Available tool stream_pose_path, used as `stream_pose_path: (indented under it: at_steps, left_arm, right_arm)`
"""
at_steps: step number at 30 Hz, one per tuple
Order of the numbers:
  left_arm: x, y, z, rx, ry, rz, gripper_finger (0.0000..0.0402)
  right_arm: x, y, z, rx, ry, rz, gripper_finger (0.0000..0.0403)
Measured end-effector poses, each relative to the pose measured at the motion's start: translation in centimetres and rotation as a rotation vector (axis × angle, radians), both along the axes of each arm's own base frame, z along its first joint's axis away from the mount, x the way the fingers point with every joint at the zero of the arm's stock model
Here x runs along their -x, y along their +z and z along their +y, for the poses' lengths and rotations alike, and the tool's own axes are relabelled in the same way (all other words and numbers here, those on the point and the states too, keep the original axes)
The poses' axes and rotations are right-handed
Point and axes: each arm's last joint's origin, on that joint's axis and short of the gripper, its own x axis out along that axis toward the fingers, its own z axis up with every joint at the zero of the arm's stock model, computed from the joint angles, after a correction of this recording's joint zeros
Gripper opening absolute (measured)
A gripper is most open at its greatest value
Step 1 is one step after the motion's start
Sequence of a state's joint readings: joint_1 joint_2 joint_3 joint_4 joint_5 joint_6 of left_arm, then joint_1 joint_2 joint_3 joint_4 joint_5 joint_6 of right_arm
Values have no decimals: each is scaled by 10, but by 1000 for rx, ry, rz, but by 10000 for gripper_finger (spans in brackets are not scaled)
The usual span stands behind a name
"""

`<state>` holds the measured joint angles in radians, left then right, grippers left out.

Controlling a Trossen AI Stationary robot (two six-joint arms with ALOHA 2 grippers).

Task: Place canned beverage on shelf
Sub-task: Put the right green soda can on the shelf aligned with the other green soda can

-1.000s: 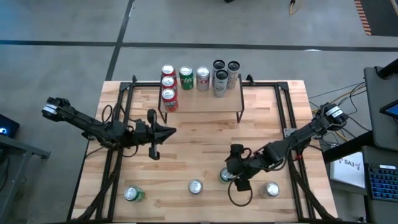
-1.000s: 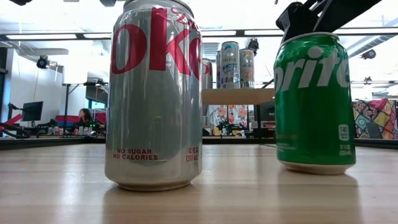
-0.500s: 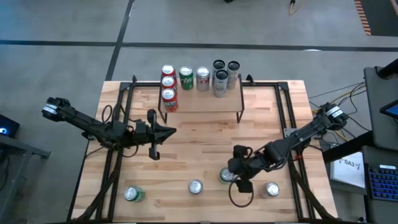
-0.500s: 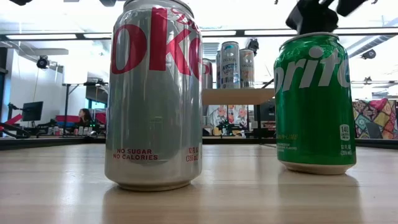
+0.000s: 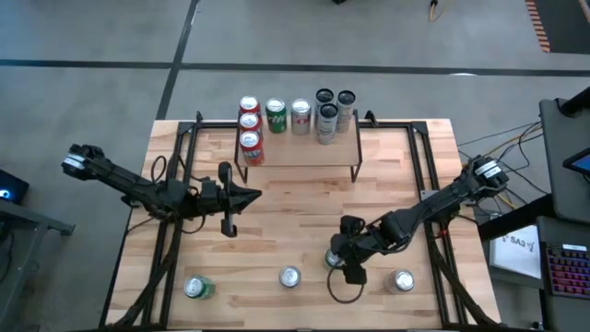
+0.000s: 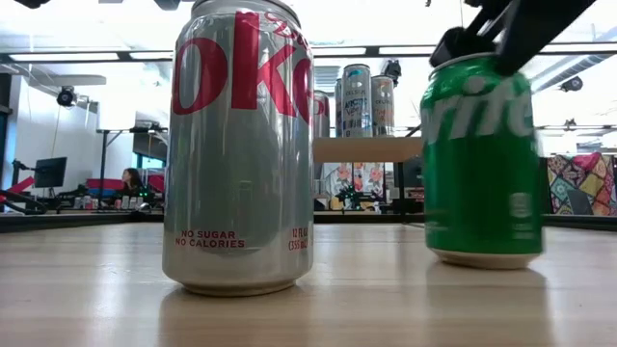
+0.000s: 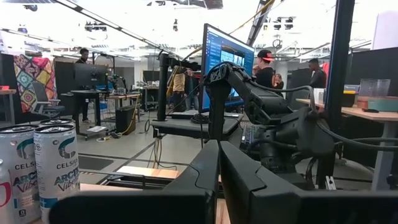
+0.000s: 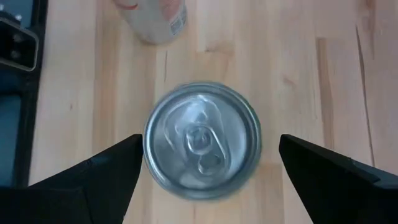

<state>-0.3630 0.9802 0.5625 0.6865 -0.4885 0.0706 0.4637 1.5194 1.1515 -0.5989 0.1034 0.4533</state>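
Note:
A green Sprite can [image 5: 332,258] stands upright on its base on the tabletop, near the front right. My right gripper [image 5: 341,267] hangs over it, open, slanting down, with one finger on each side of the can's top [image 8: 202,140]. My left gripper [image 5: 251,194] waits shut above the table's left middle, pointing toward the right. The shelf [image 5: 304,155] stands at the table's far edge on thin black legs and carries several upright cans [image 5: 251,124]. My right gripper comes at the Sprite can from above, slanting down, its fingers spread wider than the can. In the low view one dark finger [image 6: 465,40] lies against the can's top rim [image 6: 453,62]. The can stays upright on the table and shows blurred.
A silver Diet Coke can [image 5: 289,277] stands left of the Sprite can, another silver can [image 5: 403,280] to its right, and a green can [image 5: 196,288] at the front left. Black frame rails [image 5: 175,212] run along both sides of the table. Bare wood lies between the shelf and the front cans.
My right gripper has edged toward the table's left, rolled and tipped lower over the Sprite can, staying open. The can has shifted a little on the table and is blurred now.

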Motion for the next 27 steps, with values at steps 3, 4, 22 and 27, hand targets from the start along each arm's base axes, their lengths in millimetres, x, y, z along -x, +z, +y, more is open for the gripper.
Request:
stream_pose_path:
  at_steps: [3,4,22,27]
  left_arm:
    - [0,0,0,-4,1,2,0]
    - [0,0,0,-5,0,3,0]
    - [0,-1,0,-53,12,16,0]
    - [1,0,0,-95,23,15,0]
  right_arm:
    - [-4,-7,-2,21,19,12,363]
    - [-7,-9,-1,26,33,4,363]
    - [-15,-7,-11,36,31,-8,282]
    - [-21,16,-17,72,36,9,282]
